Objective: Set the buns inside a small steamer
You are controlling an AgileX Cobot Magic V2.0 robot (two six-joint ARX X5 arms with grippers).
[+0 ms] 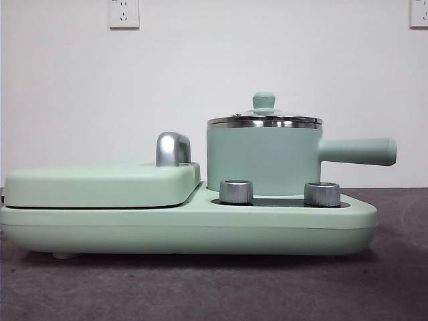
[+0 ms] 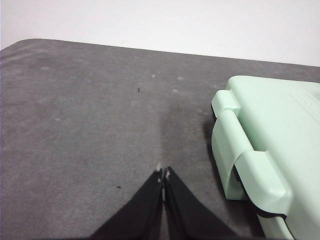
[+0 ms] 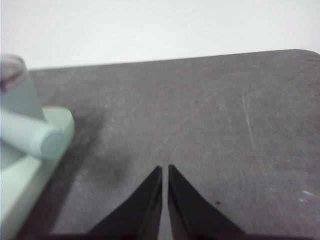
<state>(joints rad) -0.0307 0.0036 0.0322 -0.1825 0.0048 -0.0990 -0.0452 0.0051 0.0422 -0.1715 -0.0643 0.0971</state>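
Note:
The small steamer [image 1: 263, 158] is a mint-green pot with a steel rim. Its lid with a green knob [image 1: 263, 101] is on, and its straight handle [image 1: 358, 151] points right. It stands on the right half of a mint-green cooker base [image 1: 187, 224]. No buns show in any view. My left gripper [image 2: 163, 173] is shut and empty, hovering over bare grey table beside the cooker's hinged end [image 2: 260, 150]. My right gripper [image 3: 165, 168] is shut and empty over the table, off from the steamer's handle tip [image 3: 47, 141]. Neither arm appears in the front view.
A flat mint-green grill plate cover [image 1: 100, 184] with a chrome handle [image 1: 172, 148] lies closed on the cooker's left half. Two steel knobs [image 1: 236, 191] [image 1: 322, 194] sit on the front panel. A white wall with sockets [image 1: 124, 12] stands behind.

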